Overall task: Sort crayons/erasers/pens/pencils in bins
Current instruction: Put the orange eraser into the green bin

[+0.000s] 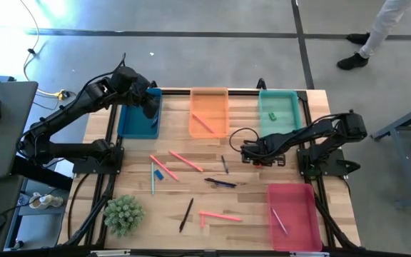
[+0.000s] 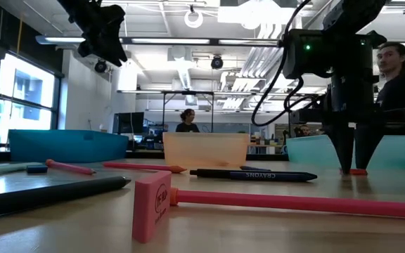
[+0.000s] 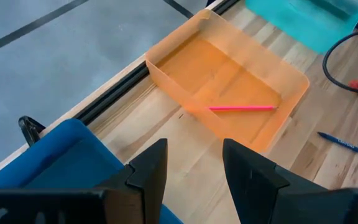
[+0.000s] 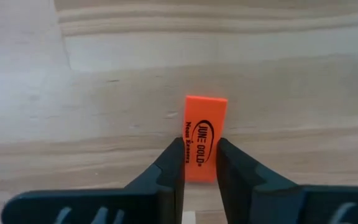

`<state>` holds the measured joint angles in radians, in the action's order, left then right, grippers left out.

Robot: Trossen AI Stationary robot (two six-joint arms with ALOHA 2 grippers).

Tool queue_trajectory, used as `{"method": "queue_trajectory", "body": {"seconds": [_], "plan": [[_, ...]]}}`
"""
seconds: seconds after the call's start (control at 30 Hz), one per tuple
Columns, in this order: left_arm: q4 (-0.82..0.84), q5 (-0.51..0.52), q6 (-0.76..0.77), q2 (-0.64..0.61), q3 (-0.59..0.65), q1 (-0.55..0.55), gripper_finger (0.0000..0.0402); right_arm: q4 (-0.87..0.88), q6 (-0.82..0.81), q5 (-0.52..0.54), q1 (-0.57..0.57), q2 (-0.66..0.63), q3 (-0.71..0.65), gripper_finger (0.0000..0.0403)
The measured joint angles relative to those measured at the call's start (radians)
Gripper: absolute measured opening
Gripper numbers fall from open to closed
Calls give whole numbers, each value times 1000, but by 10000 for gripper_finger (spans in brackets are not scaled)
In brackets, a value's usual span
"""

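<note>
A small orange eraser [image 4: 204,134] lies flat on the wooden table, in front of the teal bin [image 1: 278,111]. My right gripper [image 1: 250,152] points down over it and is shut on it. My left gripper [image 3: 194,174] hangs open and holds nothing, above the blue bin [image 1: 140,118]. The orange bin [image 1: 209,112] holds a pink stick [image 3: 241,107]. A green eraser [image 1: 270,115] lies in the teal bin. The red-pink bin [image 1: 293,214] at the near right holds one stick. My right gripper pinches the orange eraser by its two long sides [image 4: 190,146], at one end, between its two fingers. The fingers come from above, pointing down. The eraser lies flat on the table [image 2: 358,171], and its other end sticks out past the fingertips.
Pink sticks [image 1: 185,161], dark pens [image 1: 220,183] and a blue eraser [image 1: 158,173] lie scattered mid-table. A pink eraser [image 2: 152,204] sits by a pink stick near the front edge. A spiky green plant [image 1: 123,214] stands at the near left. People are in the room behind.
</note>
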<state>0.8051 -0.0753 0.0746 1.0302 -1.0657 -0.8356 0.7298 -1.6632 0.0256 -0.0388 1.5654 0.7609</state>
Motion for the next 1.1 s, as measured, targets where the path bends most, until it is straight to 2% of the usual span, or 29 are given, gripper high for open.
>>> {"method": "queue_trajectory", "body": {"seconds": [0.33,0.6,0.83,1.1], "plan": [[3,0,0,0,0,0,142,38,138,116,0,-41,94,59],[2,0,0,0,0,0,142,126,177,286,24,-179,125,59],[0,0,0,0,0,0,142,225,269,386,137,-337,125,59],[-1,-3,26,0,0,0,142,250,506,411,361,-458,126,59]]}}
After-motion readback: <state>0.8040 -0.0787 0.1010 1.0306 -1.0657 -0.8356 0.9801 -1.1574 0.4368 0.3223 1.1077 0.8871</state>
